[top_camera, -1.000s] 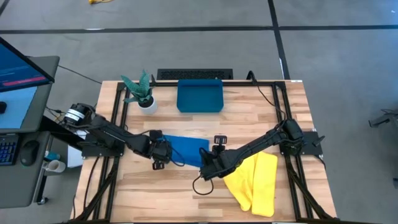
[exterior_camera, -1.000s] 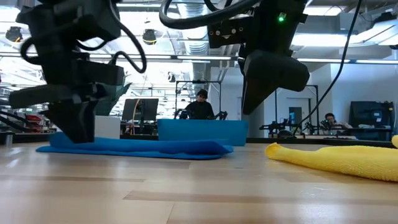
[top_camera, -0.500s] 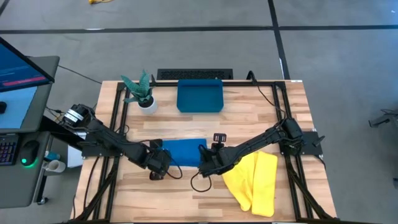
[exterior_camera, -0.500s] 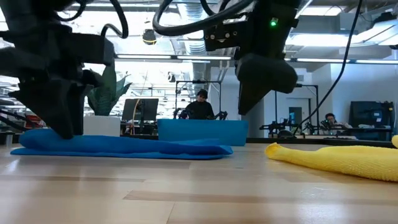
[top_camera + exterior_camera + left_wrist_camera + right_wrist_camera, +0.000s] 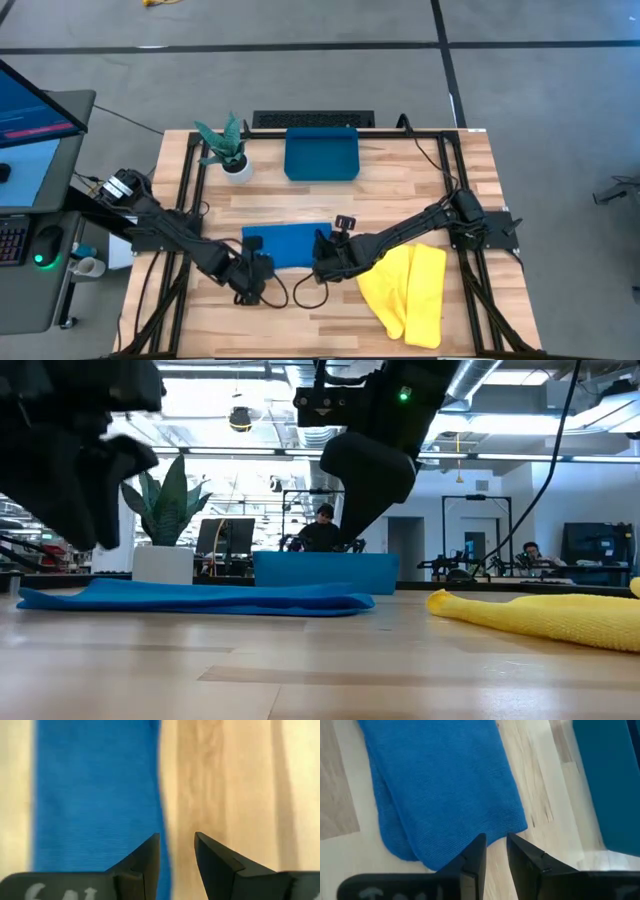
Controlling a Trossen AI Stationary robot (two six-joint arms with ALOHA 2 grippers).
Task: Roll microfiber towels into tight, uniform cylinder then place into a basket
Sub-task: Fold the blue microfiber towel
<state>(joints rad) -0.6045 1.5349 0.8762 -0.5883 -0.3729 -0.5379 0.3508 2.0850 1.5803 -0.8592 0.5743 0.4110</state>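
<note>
From above: the medium-blue microfiber towel (image 5: 285,243) lies flat as a folded strip mid-table, prob. squared up so it can be rolled; the bright yellow microfiber towel (image 5: 410,291) sits crumpled near the right front, waiting its turn, and the shallow teal plastic basket (image 5: 321,153) is at the back beside a small white plant pot (image 5: 238,167), well apart from both cloths. The left gripper (image 5: 250,283) is off the strip's near-left corner, over bare wooden table (image 5: 460,180); the right gripper (image 5: 325,262) is at the strip's right end. A sec ago both were on the cloth's ends w/ the strip a little further right and slanted; since then it's been dragged to the left and straightened, and the left arm has backed off it. Low view: blue strip flat on the wood, right gripper lifted above it, people at desks behind. Left wrist view: fingers (image 5: 145,857) part-way apart, nothing between them, cloth edge just ahead. Right wrist view: fingers (image 5: 475,855) w/ a narrow gap, empty, hovering at the towel's corner, likely lining up for the first tuck. No roll yet.
</note>
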